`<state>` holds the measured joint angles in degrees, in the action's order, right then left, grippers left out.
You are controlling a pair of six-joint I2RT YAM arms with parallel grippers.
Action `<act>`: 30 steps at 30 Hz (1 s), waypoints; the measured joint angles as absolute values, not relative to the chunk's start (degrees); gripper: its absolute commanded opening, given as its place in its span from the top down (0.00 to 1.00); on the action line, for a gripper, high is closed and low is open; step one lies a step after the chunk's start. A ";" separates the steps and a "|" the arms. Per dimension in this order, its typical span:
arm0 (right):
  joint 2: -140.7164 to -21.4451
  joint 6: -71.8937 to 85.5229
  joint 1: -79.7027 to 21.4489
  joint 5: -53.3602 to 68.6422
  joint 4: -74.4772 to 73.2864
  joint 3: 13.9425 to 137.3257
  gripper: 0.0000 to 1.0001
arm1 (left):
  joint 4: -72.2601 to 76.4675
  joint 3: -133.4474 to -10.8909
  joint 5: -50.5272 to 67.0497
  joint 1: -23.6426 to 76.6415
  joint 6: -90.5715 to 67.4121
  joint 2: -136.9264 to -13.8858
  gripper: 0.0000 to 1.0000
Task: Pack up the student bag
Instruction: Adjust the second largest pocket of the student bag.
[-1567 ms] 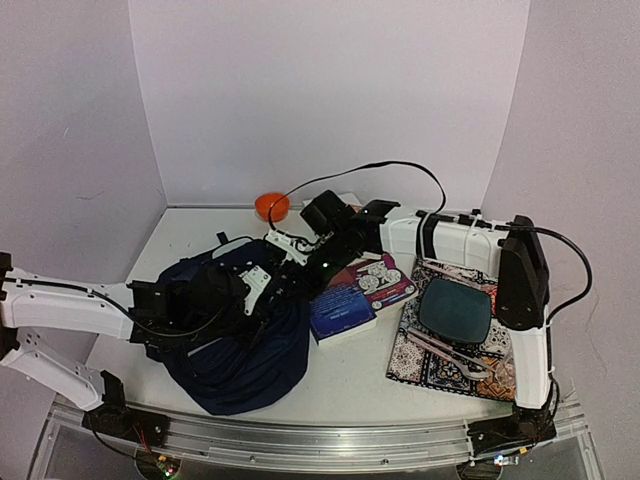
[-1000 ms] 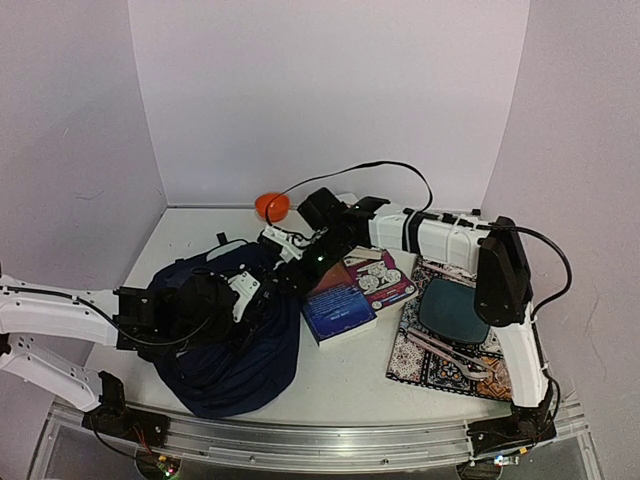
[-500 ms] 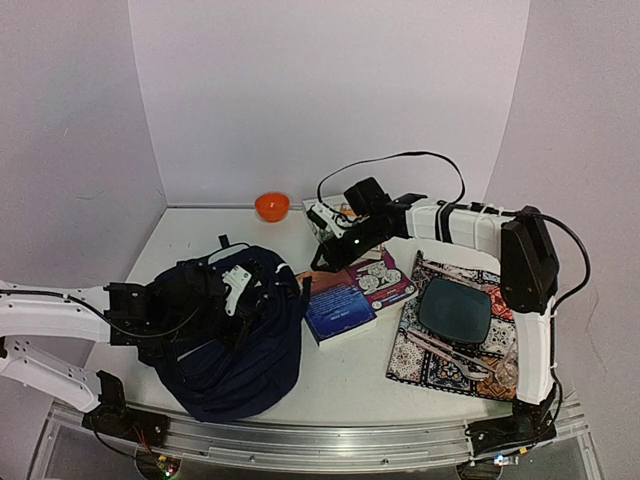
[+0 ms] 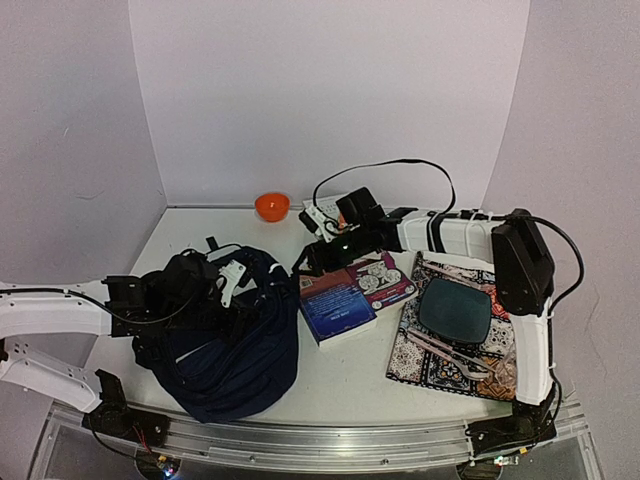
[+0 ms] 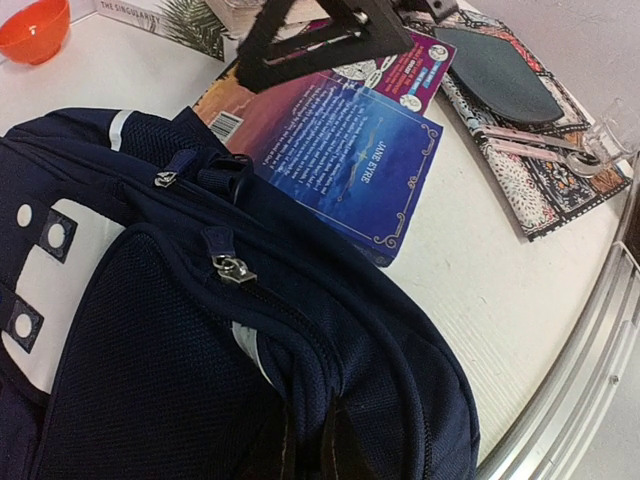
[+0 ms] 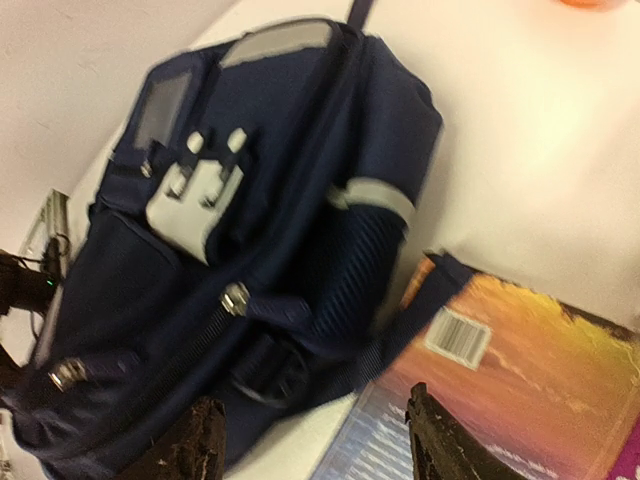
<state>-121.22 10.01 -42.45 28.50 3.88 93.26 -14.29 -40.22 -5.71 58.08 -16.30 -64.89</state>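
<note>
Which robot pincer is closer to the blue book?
Right. The right pincer hangs open over the blue book, at its corner by the student bag. The left pincer is farther off, pinching the bag's fabric.

Pale lilac walls (image 4: 330,100) enclose a white table (image 4: 350,370), evenly lit.

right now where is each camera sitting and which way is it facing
Top external: above and behind the bases, looking down the table; both arms show, student bag left, book centre.
Left wrist: low over the bag, facing the book; its shut left gripper at bottom edge.
Right wrist: above the book's corner, facing the bag; open right gripper fingers below.
Shared: all see bag and book.
</note>
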 measured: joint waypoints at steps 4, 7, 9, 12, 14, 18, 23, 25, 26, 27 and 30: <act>-124.02 11.93 -43.22 31.15 6.35 96.41 0.31 | -14.02 -39.51 -3.95 58.06 -15.76 -64.53 1.00; -127.20 12.16 -43.73 33.53 7.45 99.22 0.30 | -14.02 -39.51 -2.23 58.00 -14.94 -64.53 1.00; -129.33 12.12 -43.87 34.92 7.80 100.81 0.30 | -14.01 -39.51 -1.00 58.01 -14.78 -64.53 1.00; -131.97 11.99 -44.08 36.90 8.24 101.95 0.29 | -14.00 -39.51 0.01 58.00 -14.71 -64.53 1.00; -133.32 11.75 -44.09 38.21 8.31 102.06 0.29 | -14.00 -39.51 0.14 58.02 -14.67 -64.53 1.00; -134.36 10.92 -44.06 40.35 8.47 101.94 0.31 | -14.02 -39.51 -0.02 58.02 -14.64 -64.52 1.00; -134.26 8.85 -43.44 44.37 10.25 98.92 0.35 | -14.40 -39.44 -0.87 58.08 -14.62 -63.81 1.00; -134.19 8.02 -42.90 46.56 10.78 97.49 0.37 | -14.59 -38.98 -1.09 58.12 -14.61 -62.99 1.00; -134.02 7.58 -42.70 47.72 10.81 96.90 0.39 | -14.69 -38.66 -1.10 58.25 -14.60 -62.55 1.00; -133.80 7.03 -42.58 48.70 10.69 96.48 0.41 | -14.84 -38.41 -1.11 58.41 -14.54 -62.20 1.00; -133.44 5.53 -42.06 51.44 10.07 95.98 0.49 | -15.00 -38.20 -1.20 58.50 -14.38 -61.57 1.00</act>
<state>-133.44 5.53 -42.06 51.44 10.07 95.98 -15.00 -38.20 -1.20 58.50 -14.38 -61.57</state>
